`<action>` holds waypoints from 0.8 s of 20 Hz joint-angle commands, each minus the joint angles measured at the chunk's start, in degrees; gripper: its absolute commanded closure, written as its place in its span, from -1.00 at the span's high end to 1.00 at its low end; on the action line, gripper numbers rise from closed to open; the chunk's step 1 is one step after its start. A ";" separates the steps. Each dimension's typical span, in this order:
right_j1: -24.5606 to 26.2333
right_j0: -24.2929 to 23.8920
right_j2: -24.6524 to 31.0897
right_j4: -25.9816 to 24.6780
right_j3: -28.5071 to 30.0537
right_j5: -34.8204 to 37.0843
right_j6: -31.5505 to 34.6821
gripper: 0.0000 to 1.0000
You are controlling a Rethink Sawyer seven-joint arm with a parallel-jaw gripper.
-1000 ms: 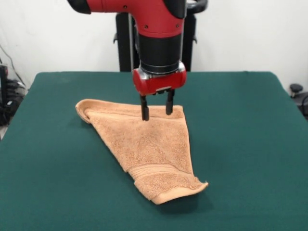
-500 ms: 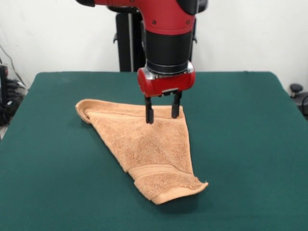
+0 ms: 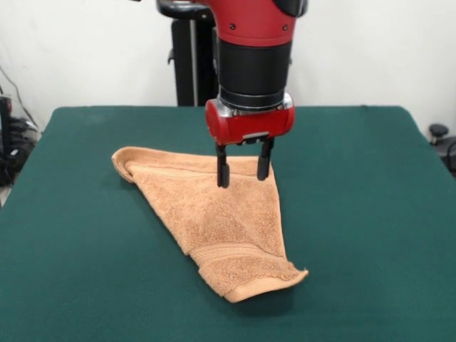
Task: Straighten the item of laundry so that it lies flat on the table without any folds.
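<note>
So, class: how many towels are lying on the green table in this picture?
1. The orange-tan towel lies folded into a rough triangle near the middle of the table, under the open tool. None other shows; the arm hides little table.

Bright, even light — sharp focus

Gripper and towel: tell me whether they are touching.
Not touching. The front view shows the open gripper with its fingertips in front of the towel, near its far edge, but held well above it.

Arm [image 3: 253,43] cut off at top; table [image 3: 71,285] cropped below.
</note>
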 commanded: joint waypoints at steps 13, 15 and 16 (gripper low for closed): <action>1.84 4.13 -0.26 4.56 -6.85 9.34 7.17 1.00; 1.87 4.42 -0.37 4.83 -8.06 11.09 6.63 1.00; 2.05 4.69 -0.40 4.97 -9.13 12.35 6.44 1.00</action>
